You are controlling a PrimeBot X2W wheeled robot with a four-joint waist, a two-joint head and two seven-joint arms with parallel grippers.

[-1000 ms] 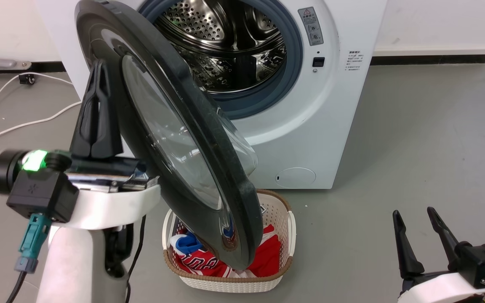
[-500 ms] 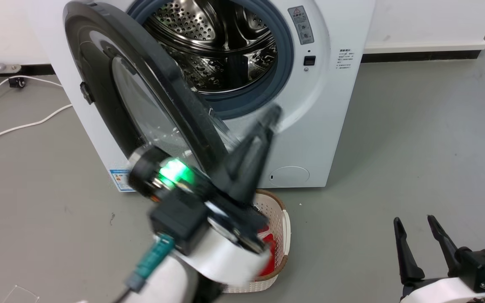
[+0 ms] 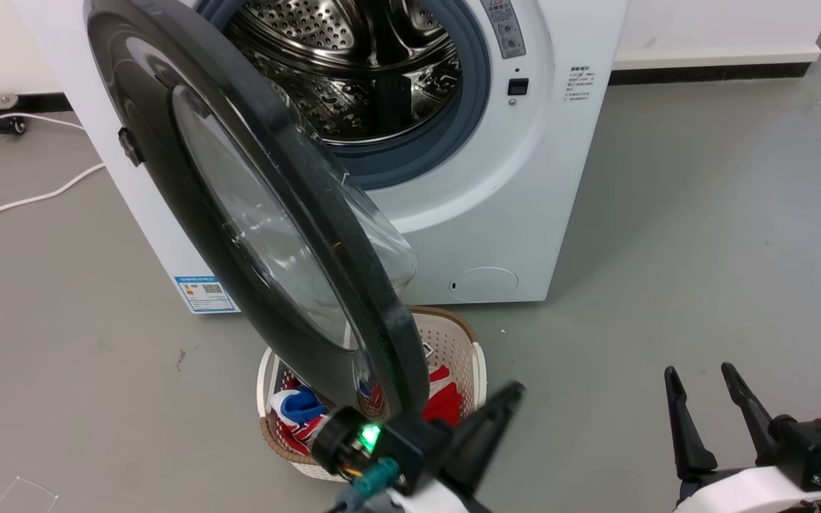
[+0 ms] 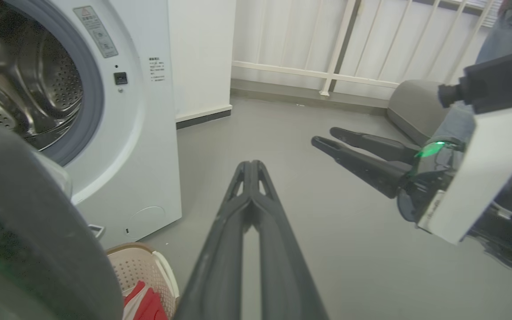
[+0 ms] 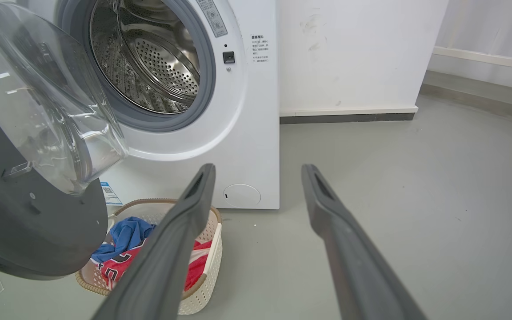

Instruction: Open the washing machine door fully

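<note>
Left hand [image 3: 512, 392] dropped low, off washing machine door [image 3: 261, 221]; fingers pressed tog.

One white washing machine [image 3: 496, 214], with one round black door [image 3: 268, 206] and one steel drum [image 3: 353, 64]. Two dark two-fingered tools: the left tool [image 4: 249, 165] and the right tool [image 3: 699, 374]. One laundry basket [image 3: 453, 342] just beside the left tool. One white cable [image 3: 40, 197], well apart from both tools.
</note>
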